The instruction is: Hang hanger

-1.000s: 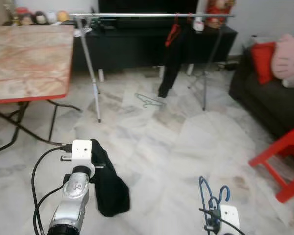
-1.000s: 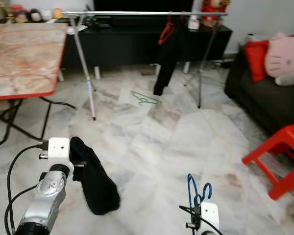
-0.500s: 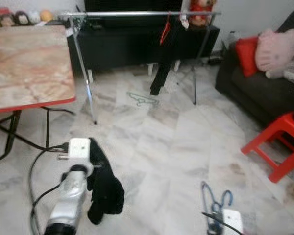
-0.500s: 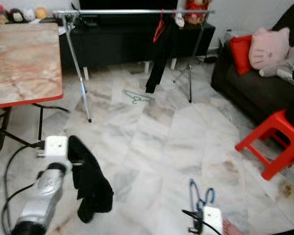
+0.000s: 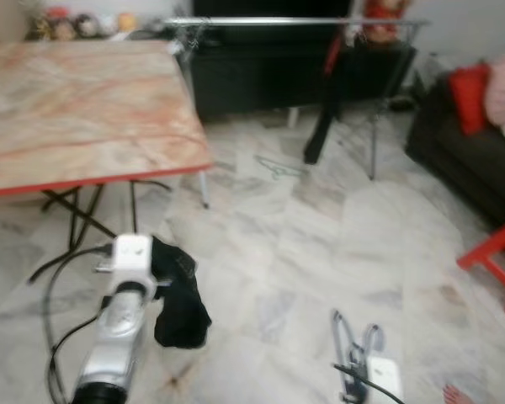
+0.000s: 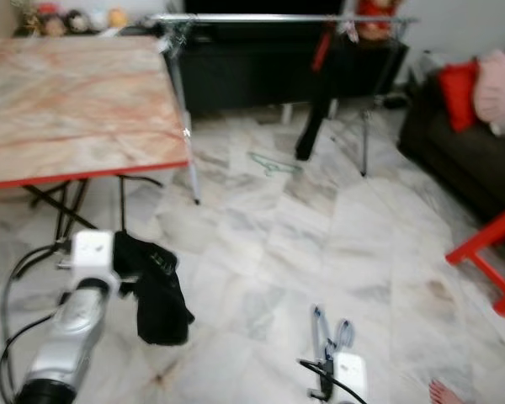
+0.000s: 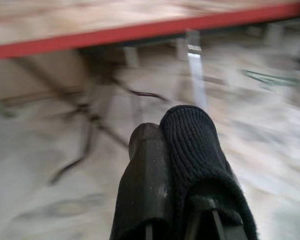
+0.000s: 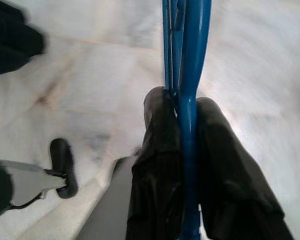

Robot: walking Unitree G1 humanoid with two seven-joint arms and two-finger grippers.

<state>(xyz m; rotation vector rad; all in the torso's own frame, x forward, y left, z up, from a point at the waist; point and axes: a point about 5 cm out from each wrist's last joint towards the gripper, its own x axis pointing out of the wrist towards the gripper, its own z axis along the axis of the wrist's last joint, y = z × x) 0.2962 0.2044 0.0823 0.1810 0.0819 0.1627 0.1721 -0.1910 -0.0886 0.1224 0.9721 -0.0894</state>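
My right gripper [image 8: 182, 107] is shut on a blue wire hanger [image 8: 187, 60], which stands up from it low at the right of the eye views [image 5: 353, 345]. My left gripper [image 7: 172, 135] is shut on a black garment [image 5: 178, 295] that droops from it over the floor. The silver clothes rail [image 5: 295, 20] stands far ahead on thin legs, with a dark garment on a red hanger [image 5: 326, 101] hanging from it. A green hanger [image 5: 278, 168] lies on the floor under the rail.
A marble-topped folding table with a red edge [image 5: 84, 181] stands close on the left. A dark sofa with a red cushion [image 5: 467, 97] and a red stool [image 5: 497, 261] are on the right. A black low cabinet [image 5: 261, 71] runs behind the rail. A bare foot [image 6: 446, 392] shows bottom right.
The whole view has swung: the table now fills more of the left and the rail and sofa sit further right. Both grippers keep their hold.
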